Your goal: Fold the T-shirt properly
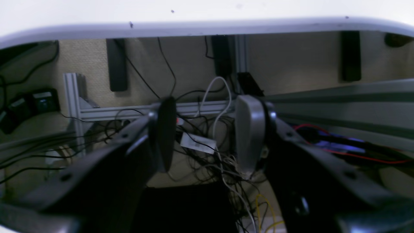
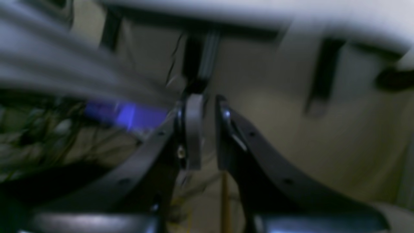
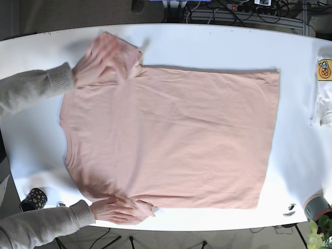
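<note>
— What sort of room are we in?

— A robotics lab, we think. Under the white table we see aluminium frame rails and a tangle of loose cables.

— Anything more?

— A power strip with plugs lies on the floor beyond the table's far edge.

Plain peach-pink T-shirt on white table.

Blurred right pincer, fingers slightly parted, beyond the white table edge.
</note>
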`<action>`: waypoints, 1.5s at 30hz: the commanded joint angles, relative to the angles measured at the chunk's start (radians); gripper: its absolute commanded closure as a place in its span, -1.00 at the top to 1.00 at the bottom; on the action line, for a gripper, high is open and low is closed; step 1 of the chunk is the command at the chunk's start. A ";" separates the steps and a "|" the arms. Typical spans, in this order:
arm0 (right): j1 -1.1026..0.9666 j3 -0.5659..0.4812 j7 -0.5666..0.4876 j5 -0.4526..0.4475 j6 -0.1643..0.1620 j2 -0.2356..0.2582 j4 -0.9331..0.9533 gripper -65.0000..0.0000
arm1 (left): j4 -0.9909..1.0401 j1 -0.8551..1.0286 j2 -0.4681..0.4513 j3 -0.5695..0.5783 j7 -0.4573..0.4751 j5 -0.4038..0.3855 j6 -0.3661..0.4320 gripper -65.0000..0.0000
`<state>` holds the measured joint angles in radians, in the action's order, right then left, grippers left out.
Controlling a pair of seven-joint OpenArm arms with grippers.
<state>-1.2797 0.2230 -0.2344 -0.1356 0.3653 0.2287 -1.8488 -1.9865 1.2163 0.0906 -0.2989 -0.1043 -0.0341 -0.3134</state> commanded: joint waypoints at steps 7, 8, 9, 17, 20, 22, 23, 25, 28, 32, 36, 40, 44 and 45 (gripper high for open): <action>-0.029 0.023 -0.015 -0.006 0.007 -0.045 -0.101 -0.82 | -0.023 -0.072 -0.009 -0.012 0.021 -0.085 0.001 -0.17; -0.029 0.025 -0.015 -0.006 0.007 -0.050 -0.102 -0.82 | -0.024 -0.079 -0.009 -0.019 0.021 -0.103 0.001 -0.17; -0.029 0.025 -0.016 -0.008 0.007 -0.053 -0.102 -0.82 | -0.026 -0.088 -0.009 -0.032 0.021 -0.129 0.001 -0.16; 0.025 0.022 0.011 -0.213 0.008 -0.051 -0.102 -0.81 | -0.024 -0.186 -0.030 -0.122 -0.031 -0.286 0.000 -0.16; 0.077 0.025 0.054 -0.252 0.013 -0.050 -0.102 -0.80 | -0.023 -0.240 -0.059 -0.159 -0.125 -0.347 0.000 -0.16; 0.102 0.028 0.074 -0.270 0.031 -0.050 -0.102 -0.80 | -0.021 -0.263 -0.074 -0.187 -0.170 -0.390 0.000 -0.16; 0.119 0.028 0.094 -0.282 0.053 -0.050 -0.102 -0.80 | -0.021 -0.281 -0.085 -0.216 -0.200 -0.433 0.000 -0.16; 0.139 0.028 0.131 -0.298 0.079 -0.050 -0.102 -0.80 | -0.020 -0.309 -0.096 -0.253 -0.245 -0.488 0.000 -0.16; 0.174 0.028 0.195 -0.352 0.099 -0.051 -0.104 -0.77 | -0.018 -0.355 -0.119 -0.316 -0.329 -0.551 0.000 -0.16; 0.194 0.029 0.246 -0.442 0.099 -0.051 -0.104 -0.41 | -0.018 -0.405 -0.137 -0.382 -0.410 -0.583 -0.002 -0.16; 0.208 0.026 0.283 -0.505 0.099 -0.051 -0.104 -0.13 | -0.015 -0.465 -0.144 -0.431 -0.470 -0.580 -0.065 -0.15; 0.249 0.029 0.363 -0.585 0.099 -0.051 -0.104 -0.12 | 0.005 -0.521 -0.144 -0.475 -0.547 -0.580 -0.140 -0.07; 0.300 0.046 0.450 -0.671 0.099 -0.051 -0.104 -0.11 | 0.008 -0.588 -0.136 -0.507 -0.611 -0.580 -0.158 0.29; 0.309 0.060 0.473 -0.684 0.099 -0.051 -0.104 -0.11 | 0.008 -0.596 -0.136 -0.509 -0.621 -0.580 -0.158 0.34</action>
<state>-0.9653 0.2577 0.2272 -0.7914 0.4496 0.1738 -1.9366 -1.9633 0.6285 -0.0368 -0.7986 -0.7361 -0.5987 -0.4652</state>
